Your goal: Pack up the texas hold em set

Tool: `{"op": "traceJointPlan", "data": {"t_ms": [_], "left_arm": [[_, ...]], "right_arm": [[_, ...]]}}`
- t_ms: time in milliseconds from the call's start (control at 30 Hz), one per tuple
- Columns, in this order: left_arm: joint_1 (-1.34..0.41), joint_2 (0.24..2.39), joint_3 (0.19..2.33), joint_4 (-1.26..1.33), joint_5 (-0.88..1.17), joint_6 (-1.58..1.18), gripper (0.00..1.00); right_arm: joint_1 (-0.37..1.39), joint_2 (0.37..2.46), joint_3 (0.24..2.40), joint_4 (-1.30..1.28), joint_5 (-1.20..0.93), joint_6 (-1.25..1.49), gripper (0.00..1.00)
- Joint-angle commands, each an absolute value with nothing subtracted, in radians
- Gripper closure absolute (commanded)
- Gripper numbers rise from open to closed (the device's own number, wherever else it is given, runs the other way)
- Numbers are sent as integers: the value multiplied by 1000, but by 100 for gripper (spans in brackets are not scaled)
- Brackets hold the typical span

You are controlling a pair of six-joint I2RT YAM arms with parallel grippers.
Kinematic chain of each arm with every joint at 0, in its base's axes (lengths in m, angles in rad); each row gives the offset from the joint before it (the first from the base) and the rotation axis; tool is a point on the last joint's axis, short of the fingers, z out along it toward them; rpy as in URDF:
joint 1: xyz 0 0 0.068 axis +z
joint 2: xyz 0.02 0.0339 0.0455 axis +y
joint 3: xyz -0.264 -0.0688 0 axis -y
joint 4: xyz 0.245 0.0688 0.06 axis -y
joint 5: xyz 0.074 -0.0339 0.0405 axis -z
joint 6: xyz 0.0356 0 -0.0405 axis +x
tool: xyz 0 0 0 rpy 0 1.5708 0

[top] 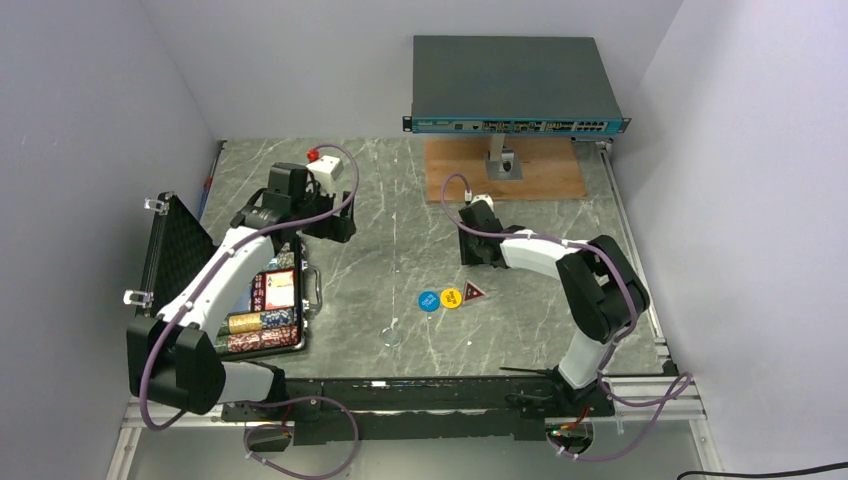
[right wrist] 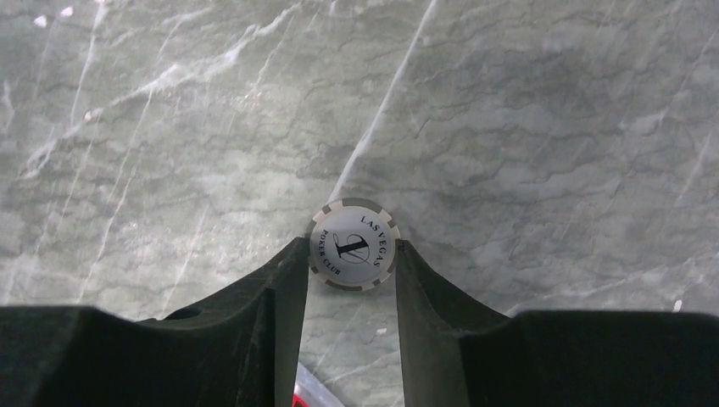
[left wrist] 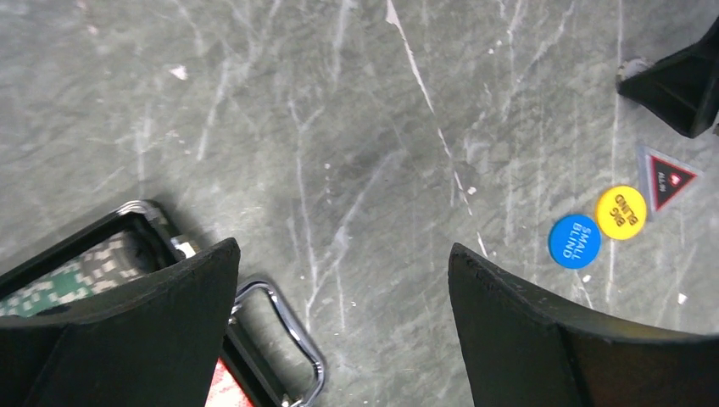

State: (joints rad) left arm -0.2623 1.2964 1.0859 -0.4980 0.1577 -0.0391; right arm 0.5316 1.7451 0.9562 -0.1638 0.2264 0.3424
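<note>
The black briefcase (top: 292, 345) lies open at the left, its foam-lined lid (top: 178, 250) raised, with rows of chips (top: 262, 322) and the red-yellow card box (top: 280, 289) inside. Its silver handle (top: 314, 290) also shows in the left wrist view (left wrist: 284, 339). My left gripper (top: 335, 226) is open and empty above the table beside the case (left wrist: 339, 254). My right gripper (top: 478, 248) is shut on a white poker chip (right wrist: 353, 242), pinched between its fingertips. The blue disc (top: 428, 300), yellow disc (top: 451, 297) and red triangular token (top: 473, 291) lie mid-table. A small silvery chip (top: 392, 336) lies nearer.
The big grey network switch (top: 515, 85) stands on a bracket over a wooden board (top: 540, 175) at the back. A small white box (top: 331, 165) with a red part is mounted on my left gripper. White walls close both sides.
</note>
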Motion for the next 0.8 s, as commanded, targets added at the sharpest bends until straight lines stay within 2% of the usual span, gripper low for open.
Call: {"op": "traceJointPlan", "data": {"t_ms": [0,267,333,467,633,767], "left_arm": [[-265,1351,1122,-488,314,-60,7],[-246,1474,1144,-471,595,-133,8],[-233,1507,1150,-469,639,-147,10],[-230,1503,1145,-466,629,-143,10],[-232,1470,1145,-483,547,-122,10],[-238,1435,1139,-487,474,-106,9]], "right_arm": [[560,1669,930,-113,204,317,76],[664,1590,921,-45,144,303,78],[691,1579,939,-62,195,311,78],[676,1585,977,-159,311,344,62],[588,1577,928,-197,334,387,40],[535,1578,880,-172,306,387,32]]}}
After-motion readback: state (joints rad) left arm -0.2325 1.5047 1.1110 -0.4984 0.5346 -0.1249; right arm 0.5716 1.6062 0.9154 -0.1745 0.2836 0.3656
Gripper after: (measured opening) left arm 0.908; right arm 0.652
